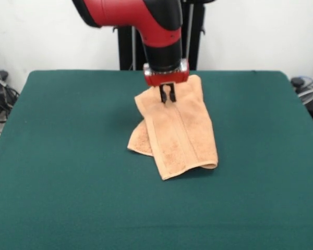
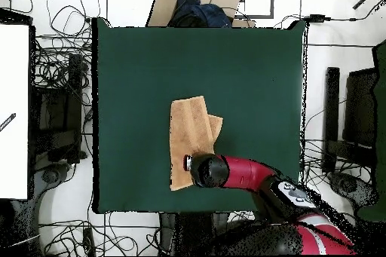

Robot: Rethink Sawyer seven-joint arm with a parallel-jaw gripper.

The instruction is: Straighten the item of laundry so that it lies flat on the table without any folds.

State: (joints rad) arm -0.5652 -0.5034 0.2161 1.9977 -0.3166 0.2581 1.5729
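The item of laundry (image 1: 180, 133) is a peach-orange towel lying on the green table (image 1: 68, 156), folded lengthwise with a second layer sticking out at its left side. My gripper (image 1: 167, 98) comes straight down onto the towel's far end. Its two fingers stand close together, pinching a ridge of cloth, and a crease runs from there toward the near end. In the overhead view the towel (image 2: 188, 130) lies mid-table (image 2: 249, 65). The arm's wrist (image 2: 209, 169) covers the towel's lower end and hides the gripper.
Broad green cloth lies on all sides of the towel. Beyond the table edges the overhead view shows tangled cables (image 2: 56, 103), a cardboard box (image 2: 197, 1) at the top, and a white panel (image 2: 13, 111) at the left.
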